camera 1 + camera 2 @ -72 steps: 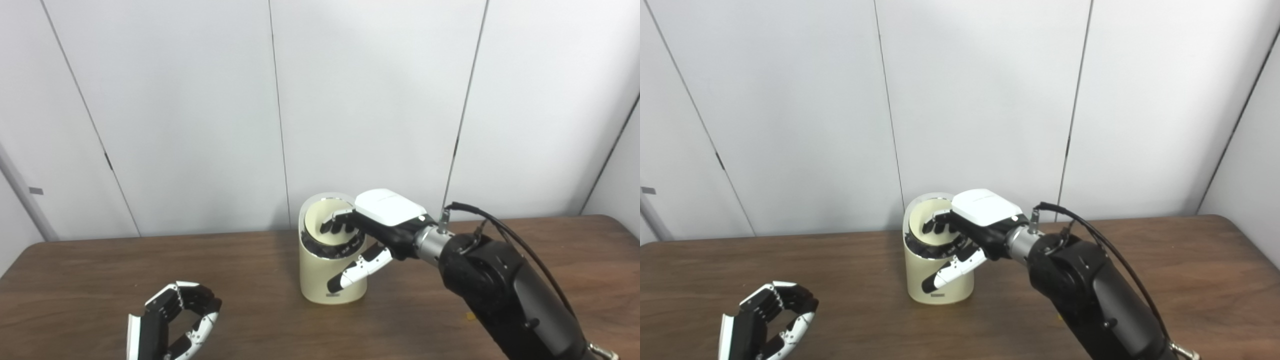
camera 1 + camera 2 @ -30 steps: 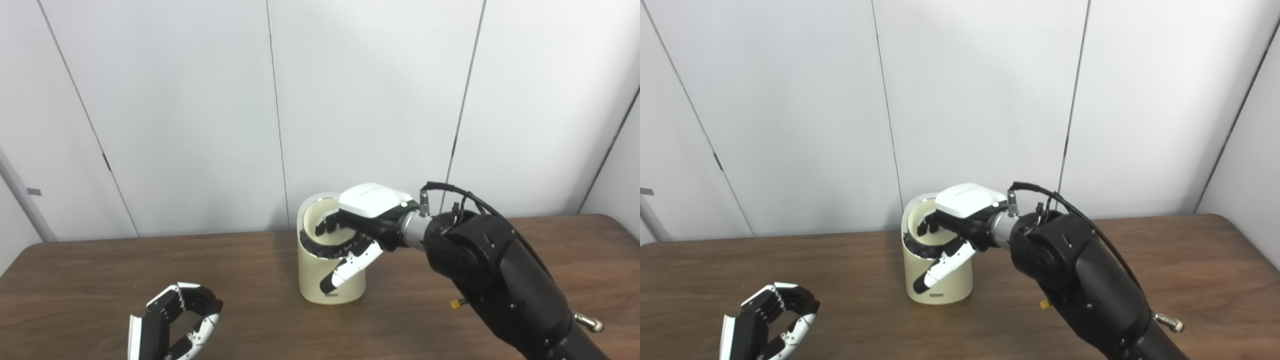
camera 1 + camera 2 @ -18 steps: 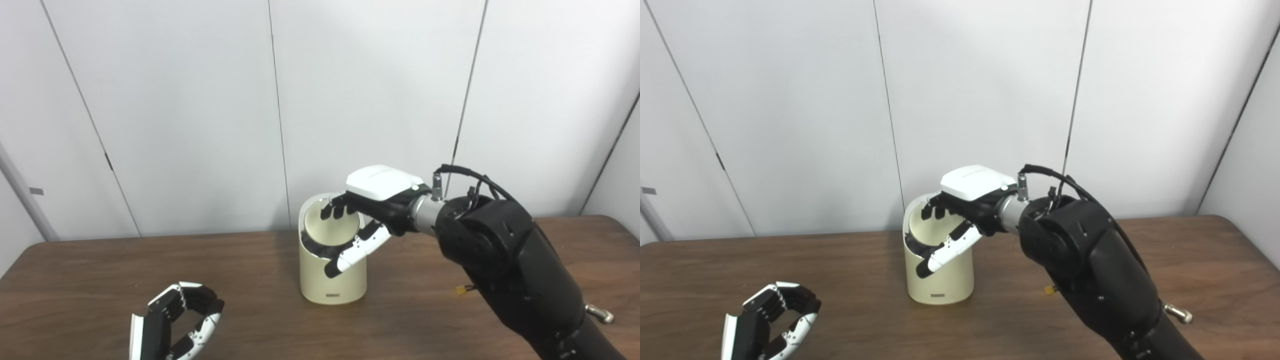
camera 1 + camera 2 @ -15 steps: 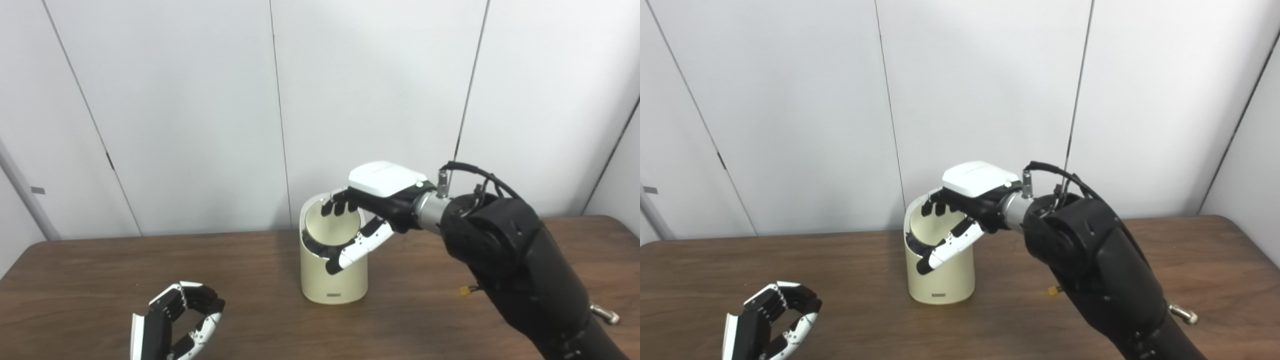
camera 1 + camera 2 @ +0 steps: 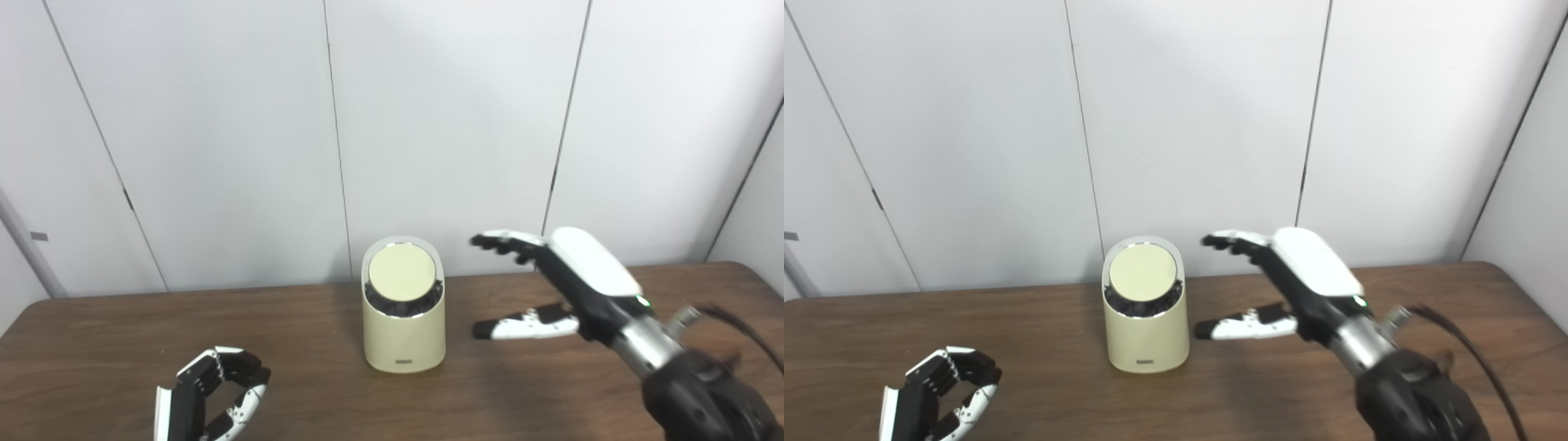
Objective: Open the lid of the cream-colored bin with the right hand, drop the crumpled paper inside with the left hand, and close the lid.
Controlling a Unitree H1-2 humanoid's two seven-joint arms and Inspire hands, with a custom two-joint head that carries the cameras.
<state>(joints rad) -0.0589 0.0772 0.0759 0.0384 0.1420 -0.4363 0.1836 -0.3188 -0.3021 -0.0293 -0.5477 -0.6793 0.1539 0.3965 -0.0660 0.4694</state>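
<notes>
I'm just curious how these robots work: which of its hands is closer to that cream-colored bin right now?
The right hand, open, hovers just right of the bin without touching it. The left hand rests farther away, low near the table's front left.

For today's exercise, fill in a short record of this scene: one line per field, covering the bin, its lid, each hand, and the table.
bin: cream bin upright on the table, mid-scene
lid: round lid sits in the top opening, appears shut
right hand: right hand open, in the air right of the bin, not touching it
left hand: left hand near the front left, fingers curled, nothing seen in it
paper: none visible
table: brown wood table
</notes>
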